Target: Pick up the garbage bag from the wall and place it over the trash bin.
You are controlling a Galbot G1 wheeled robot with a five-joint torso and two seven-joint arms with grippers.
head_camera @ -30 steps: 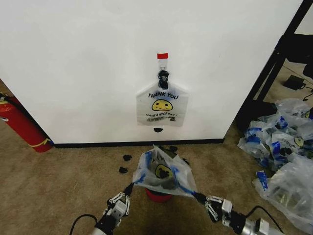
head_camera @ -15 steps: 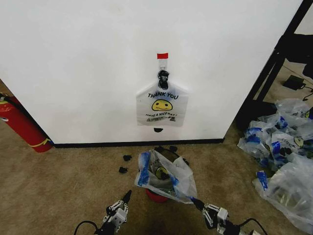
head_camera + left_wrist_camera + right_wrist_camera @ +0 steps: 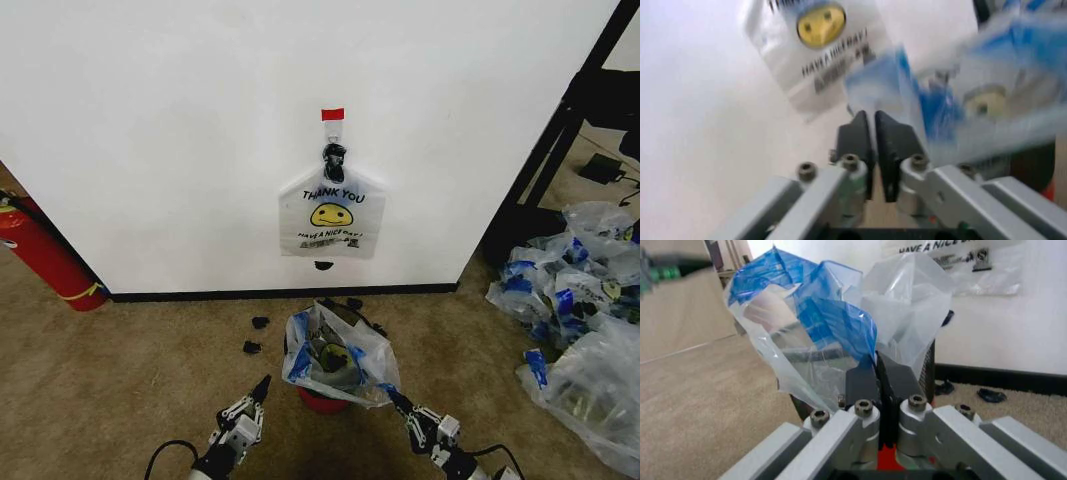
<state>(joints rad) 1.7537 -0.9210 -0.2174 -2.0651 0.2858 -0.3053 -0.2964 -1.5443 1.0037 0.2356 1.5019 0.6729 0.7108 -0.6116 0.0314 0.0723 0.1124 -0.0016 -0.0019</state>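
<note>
Both grippers sit low in my head view, either side of the trash bin (image 3: pixel 322 400). On my right gripper (image 3: pixel 388 393) the two black fingers (image 3: pixel 892 377) are pressed together, and in the right wrist view they pinch a fold of the garbage bag (image 3: pixel 335 350), whose clear plastic with blue patches rises straight up from the fingertips. My left gripper (image 3: pixel 263 384) points its tip toward the bag's near left corner but stands just apart from it in the head view; its fingers (image 3: pixel 855 135) are drawn together with nothing I can make out between them, the blue-printed plastic lying just beside them in the left wrist view, which is blurred. From the grippers, the bag lies just ahead and between them, draped loosely over the bin so that only a strip of the red outside shows below the plastic, with the yellow smiley visible through the film. Beyond the bin stands the wall (image 3: pixel 180 130) with its black baseboard, where a flat white THANK YOU bag (image 3: pixel 332 215) hangs under a red tape mark (image 3: pixel 332 114). Off past my right gripper a heap of clear bags (image 3: pixel 580 300) lies on the carpet, and far out past my left one leans a red fire extinguisher (image 3: pixel 45 255).
</note>
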